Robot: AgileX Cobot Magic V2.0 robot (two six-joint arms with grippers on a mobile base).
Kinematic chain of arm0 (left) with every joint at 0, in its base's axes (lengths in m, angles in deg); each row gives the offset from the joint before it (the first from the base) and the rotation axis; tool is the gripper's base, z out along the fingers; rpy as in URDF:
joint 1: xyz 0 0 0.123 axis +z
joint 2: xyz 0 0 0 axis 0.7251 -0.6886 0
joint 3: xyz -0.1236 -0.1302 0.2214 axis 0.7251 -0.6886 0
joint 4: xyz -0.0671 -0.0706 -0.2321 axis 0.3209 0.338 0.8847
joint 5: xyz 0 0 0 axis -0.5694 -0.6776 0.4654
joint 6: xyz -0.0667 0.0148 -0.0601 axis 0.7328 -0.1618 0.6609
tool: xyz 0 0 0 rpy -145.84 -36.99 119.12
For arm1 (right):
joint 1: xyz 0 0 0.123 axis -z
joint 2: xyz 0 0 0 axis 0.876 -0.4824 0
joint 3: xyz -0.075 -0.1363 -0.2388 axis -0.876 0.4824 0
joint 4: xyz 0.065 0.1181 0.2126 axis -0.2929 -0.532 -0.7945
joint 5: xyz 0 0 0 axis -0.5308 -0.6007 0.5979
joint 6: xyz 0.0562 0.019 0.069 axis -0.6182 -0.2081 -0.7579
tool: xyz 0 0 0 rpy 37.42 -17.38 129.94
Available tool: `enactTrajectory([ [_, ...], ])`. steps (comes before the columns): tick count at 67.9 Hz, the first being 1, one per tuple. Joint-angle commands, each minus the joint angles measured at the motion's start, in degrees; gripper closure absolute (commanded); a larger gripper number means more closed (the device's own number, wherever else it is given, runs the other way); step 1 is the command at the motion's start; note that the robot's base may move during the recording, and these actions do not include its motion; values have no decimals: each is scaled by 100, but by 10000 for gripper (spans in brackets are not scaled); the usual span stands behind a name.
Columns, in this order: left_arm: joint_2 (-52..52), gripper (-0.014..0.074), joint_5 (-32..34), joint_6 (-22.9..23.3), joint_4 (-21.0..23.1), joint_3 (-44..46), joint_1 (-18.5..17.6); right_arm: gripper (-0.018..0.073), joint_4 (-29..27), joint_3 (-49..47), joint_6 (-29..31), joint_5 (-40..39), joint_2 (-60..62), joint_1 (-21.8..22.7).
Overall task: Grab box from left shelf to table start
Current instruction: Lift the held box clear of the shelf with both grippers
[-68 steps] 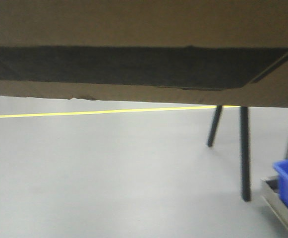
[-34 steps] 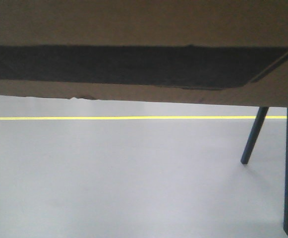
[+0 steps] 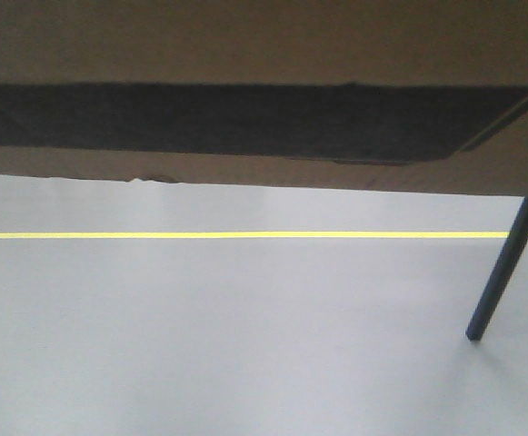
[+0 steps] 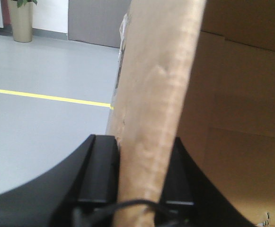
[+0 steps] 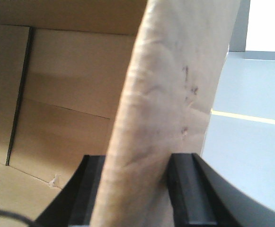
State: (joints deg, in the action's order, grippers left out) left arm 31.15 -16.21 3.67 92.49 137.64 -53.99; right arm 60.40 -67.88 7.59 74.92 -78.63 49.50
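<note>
Your left gripper [image 4: 138, 165] and right gripper [image 5: 138, 184] each pinch an upright wall of the large brown corrugated cardboard box [image 3: 245, 41], slung between them over grey floor [image 3: 245, 345], probably for level carrying.

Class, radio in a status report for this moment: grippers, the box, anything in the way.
Box fills top of front view. Left gripper and right gripper each shut on its flaps. Dark leg ahead right, yellow line across floor.
</note>
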Motion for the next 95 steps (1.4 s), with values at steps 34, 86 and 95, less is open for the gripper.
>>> enactTrajectory([
  [34,-35,688,711,-654,788,196,-109,502,174,-183,53,-1005,-123,31],
  [86,-35,688,725,-654,812,-561,-97,502,174,-183,53,-1006,-129,31],
  [95,-35,688,725,-654,812,-919,-97,502,174,-183,53,-1006,-129,31],
])
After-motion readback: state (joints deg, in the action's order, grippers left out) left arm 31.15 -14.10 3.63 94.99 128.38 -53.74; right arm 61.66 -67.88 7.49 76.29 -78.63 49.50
